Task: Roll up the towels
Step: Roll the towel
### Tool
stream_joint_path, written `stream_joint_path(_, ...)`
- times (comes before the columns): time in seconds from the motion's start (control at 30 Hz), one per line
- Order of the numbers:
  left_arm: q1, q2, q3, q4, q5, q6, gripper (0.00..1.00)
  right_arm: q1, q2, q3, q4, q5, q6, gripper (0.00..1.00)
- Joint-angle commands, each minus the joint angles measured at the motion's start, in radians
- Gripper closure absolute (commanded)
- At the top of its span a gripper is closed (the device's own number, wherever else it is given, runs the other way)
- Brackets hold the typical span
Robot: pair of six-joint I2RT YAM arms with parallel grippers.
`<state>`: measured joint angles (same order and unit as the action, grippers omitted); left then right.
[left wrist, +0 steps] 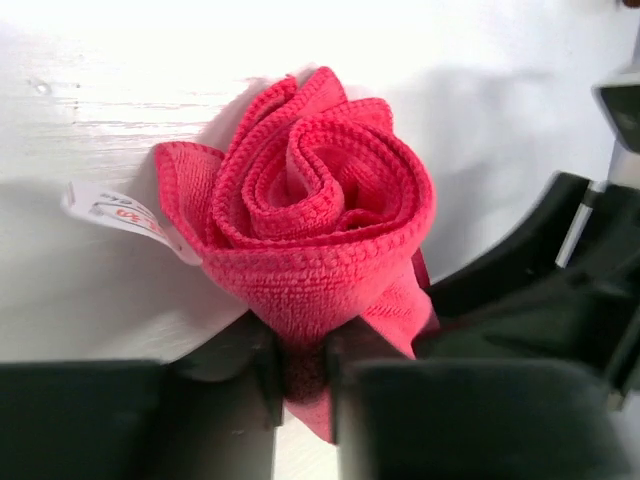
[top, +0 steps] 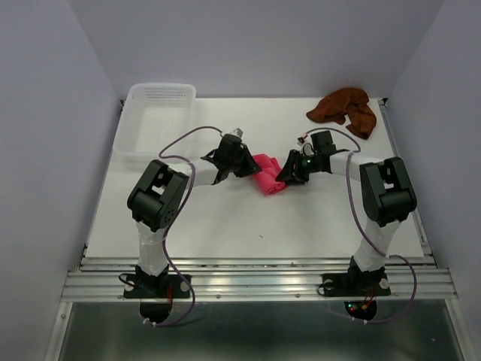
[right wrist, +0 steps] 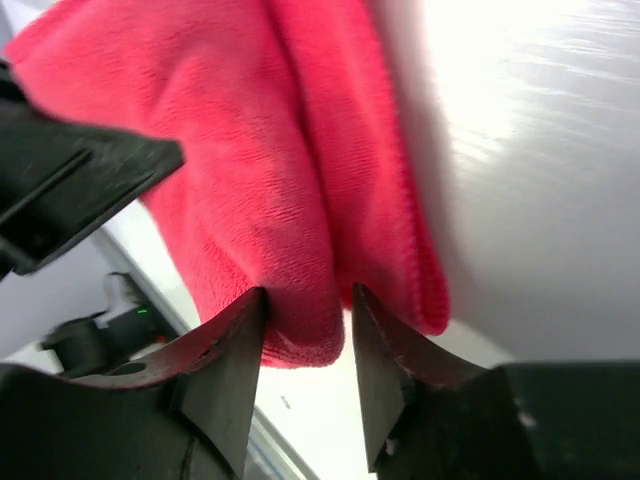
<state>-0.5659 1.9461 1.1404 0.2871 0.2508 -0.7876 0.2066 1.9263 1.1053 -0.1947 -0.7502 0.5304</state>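
The pink-red towel lies on the white table, caught between the two grippers, which face each other from either side of it. It is rolled. Seen from the left wrist, its near end shows a loose spiral of layers directly ahead of the fingers, with a small white label sticking out to one side.

The left gripper is nearly closed, its two fingers pinching a lower fold of the pink-red towel so that the cloth fills the narrow gap.

The right gripper is only partly open. A hanging fold of the same towel sits between its fingers, touching one of them, with a sliver of light showing beside the other, so it is not clamped tight.

The rust-brown towel lies crumpled well beyond the right gripper, near the far edge of the table. A translucent white basket stands beyond the left gripper, well apart from it.
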Motion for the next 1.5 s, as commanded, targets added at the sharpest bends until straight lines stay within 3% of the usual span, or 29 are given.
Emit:
stream_joint_path(0.0,-0.006,-0.001,0.062,-0.103,-0.07,0.013,0.86,0.066,-0.145,0.025,-0.075,0.181,-0.168,0.52)
stream_joint_path(0.03,-0.008,0.001,0.073,-0.133,-0.079,0.013,0.93,0.076,-0.173,0.015,-0.075,0.21,-0.184,0.52)
stream_joint_path(0.13,-0.011,-0.01,0.085,-0.227,-0.085,0.014,0.96,0.126,-0.282,-0.031,-0.063,0.326,-0.253,0.46)
stream_joint_path(0.27,-0.022,-0.061,0.067,-0.308,-0.088,-0.019,0.97,0.273,-0.412,-0.087,-0.016,0.517,-0.384,0.39)
stream_joint_path(0.4,-0.046,-0.134,0.07,-0.488,-0.169,-0.065,0.99,0.439,-0.486,-0.134,0.09,0.632,-0.478,0.37)
stream_joint_path(0.7,-0.052,-0.207,0.044,-0.585,-0.148,-0.139,0.99,0.615,-0.468,-0.18,0.251,0.739,-0.604,0.33)
stream_joint_path(0.83,-0.052,-0.219,0.032,-0.605,-0.162,-0.156,0.99,0.663,-0.406,-0.185,0.262,0.877,-0.626,0.32)
stream_joint_path(0.97,-0.052,-0.222,0.022,-0.618,-0.166,-0.163,0.98,0.675,-0.359,-0.202,0.248,0.995,-0.616,0.33)
stream_joint_path(1.2,-0.054,-0.202,0.03,-0.634,-0.156,-0.173,0.96,0.675,-0.333,-0.268,0.245,0.988,-0.572,0.32)
stream_joint_path(1.3,-0.054,-0.21,0.03,-0.628,-0.153,-0.179,0.94,0.675,-0.316,-0.285,0.258,1.011,-0.546,0.37)
stream_joint_path(1.33,-0.054,-0.21,0.03,-0.628,-0.151,-0.179,0.93,0.675,-0.308,-0.286,0.259,1.016,-0.54,0.49)
stream_joint_path(1.43,-0.052,-0.217,0.033,-0.62,-0.148,-0.173,0.68,0.675,-0.3,-0.277,0.262,1.013,-0.494,0.87)
stream_joint_path(1.47,-0.052,-0.22,0.03,-0.618,-0.148,-0.171,0.62,0.675,-0.3,-0.272,0.261,1.006,-0.478,0.92)
